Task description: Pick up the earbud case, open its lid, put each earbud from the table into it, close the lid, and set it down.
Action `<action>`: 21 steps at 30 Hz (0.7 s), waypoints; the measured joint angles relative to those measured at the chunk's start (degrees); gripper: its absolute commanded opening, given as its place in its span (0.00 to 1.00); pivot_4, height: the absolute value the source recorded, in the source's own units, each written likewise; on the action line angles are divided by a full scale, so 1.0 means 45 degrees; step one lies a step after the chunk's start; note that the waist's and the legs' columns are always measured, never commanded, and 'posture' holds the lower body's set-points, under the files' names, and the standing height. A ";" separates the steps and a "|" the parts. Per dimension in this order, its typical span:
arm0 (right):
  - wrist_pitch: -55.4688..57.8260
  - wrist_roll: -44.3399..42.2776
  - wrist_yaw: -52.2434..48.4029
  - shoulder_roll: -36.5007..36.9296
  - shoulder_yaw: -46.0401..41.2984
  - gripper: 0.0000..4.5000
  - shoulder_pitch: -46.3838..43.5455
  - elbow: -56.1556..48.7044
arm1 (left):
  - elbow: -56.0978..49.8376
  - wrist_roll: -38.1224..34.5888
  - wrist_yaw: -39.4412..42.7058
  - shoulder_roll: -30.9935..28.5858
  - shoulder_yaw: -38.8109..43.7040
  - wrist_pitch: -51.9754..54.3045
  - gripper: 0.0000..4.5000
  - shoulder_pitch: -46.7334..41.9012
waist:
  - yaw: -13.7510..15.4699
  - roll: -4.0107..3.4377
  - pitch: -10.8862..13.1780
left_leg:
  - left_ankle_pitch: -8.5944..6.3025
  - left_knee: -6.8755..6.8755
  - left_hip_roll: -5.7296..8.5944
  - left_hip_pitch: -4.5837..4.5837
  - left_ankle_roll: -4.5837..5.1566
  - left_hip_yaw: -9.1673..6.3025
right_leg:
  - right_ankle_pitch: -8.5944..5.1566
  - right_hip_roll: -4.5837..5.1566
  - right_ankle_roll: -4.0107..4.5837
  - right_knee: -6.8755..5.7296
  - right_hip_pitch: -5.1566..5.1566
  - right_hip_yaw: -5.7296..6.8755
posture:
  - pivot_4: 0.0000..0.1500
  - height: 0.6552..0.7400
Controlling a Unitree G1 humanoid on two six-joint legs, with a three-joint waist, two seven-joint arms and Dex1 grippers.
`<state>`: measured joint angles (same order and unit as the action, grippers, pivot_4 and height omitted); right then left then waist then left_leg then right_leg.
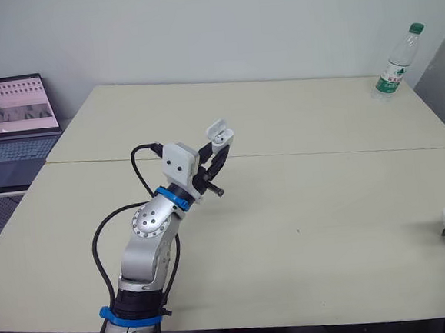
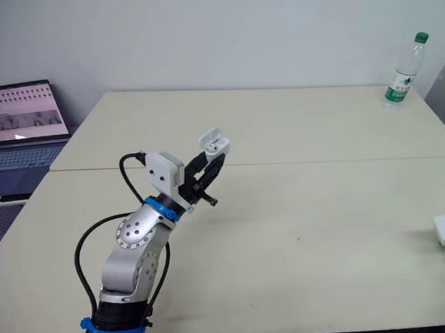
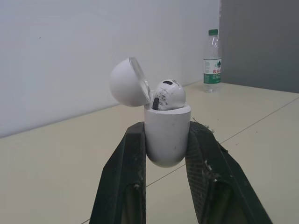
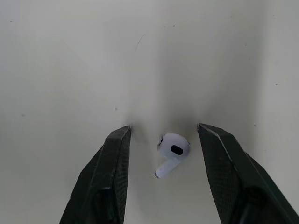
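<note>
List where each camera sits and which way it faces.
Left eye, right eye: on the head, forward and down over the table; left arm, left pincer show.
Left wrist: along its fingers, shut on the open earbud case, toward the bottle.
Right wrist: down onto an earbud between the open right pincer.
Shared: eyes and left wrist show case, bottle.

An open laptop [image 1: 15,121] with a lit screen sits just beyond the left edge of the pale table [image 1: 304,229]. A clear water bottle [image 1: 399,61], green-capped and green-labelled, stands upright near the table's far right corner.
</note>
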<state>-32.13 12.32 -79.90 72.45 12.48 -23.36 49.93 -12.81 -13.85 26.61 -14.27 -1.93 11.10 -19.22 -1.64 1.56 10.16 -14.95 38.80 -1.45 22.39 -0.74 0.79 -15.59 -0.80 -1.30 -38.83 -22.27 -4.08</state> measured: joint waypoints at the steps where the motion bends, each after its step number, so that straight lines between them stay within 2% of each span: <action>1: -0.0010 0.0007 0.0003 0.0001 0.0003 0.53 -0.0005 0.0009 | 0.0000 0.0000 0.0000 0.0000 -0.0002 0.0004 0.17 -0.0001 | 0.0000 0.0000 0.0000 | 0.0000 0.0000 0.0000 0.0000 0.0000 0.0000 | 0.0000 0.0000 0.0000 0.0000 0.0000 0.0000 | 1.00 1.00; 9: -0.0098 0.0527 0.0288 0.0000 0.0052 0.53 -0.0289 0.0390 | -0.0002 -0.0001 -0.0001 0.0002 -0.0004 0.0017 0.17 0.0000 | -0.0001 0.0000 0.0000 | 0.0000 0.0000 0.0001 -0.0001 0.0000 0.0003 | 0.0000 0.0001 0.0000 0.0000 0.0000 -0.0002 | 1.00 1.00; 12: -0.0022 0.0591 0.0301 -0.0022 0.0057 0.40 -0.0401 0.0579 | -0.0002 -0.0002 -0.0001 0.0001 -0.0002 0.0018 0.17 -0.0001 | -0.0005 -0.0001 0.0000 | 0.0000 0.0000 0.0000 -0.0004 0.0000 0.0005 | 0.0000 0.0001 0.0000 -0.0001 0.0000 -0.0004 | 1.00 1.00; 16: 0.0091 0.0550 0.0289 -0.0094 0.0037 0.10 -0.0475 0.0589 | -0.0002 -0.0003 0.0000 0.0001 -0.0002 0.0020 0.17 -0.0003 | -0.0016 0.0001 0.0000 | 0.0000 0.0000 -0.0002 -0.0007 0.0000 0.0005 | 0.0000 -0.0001 0.0000 -0.0001 0.0001 -0.0004 | 1.00 1.00; 21: 0.0358 0.0443 0.0237 -0.0152 -0.0021 0.10 -0.0477 0.0460 | -0.0002 -0.0003 0.0003 0.0001 -0.0002 0.0020 0.17 -0.0005 | -0.0027 0.0002 0.0001 | 0.0000 0.0000 -0.0008 -0.0012 0.0000 0.0005 | 0.0000 -0.0003 0.0000 -0.0002 0.0003 -0.0003 | 1.00 1.00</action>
<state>-30.52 14.32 -78.84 71.76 12.39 -25.50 52.00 -12.82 -13.86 26.63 -14.27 -1.94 11.20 -19.24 -1.76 1.57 10.16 -14.95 38.80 -1.49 22.34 -0.75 0.81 -15.59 -0.82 -1.30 -38.84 -22.26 -4.09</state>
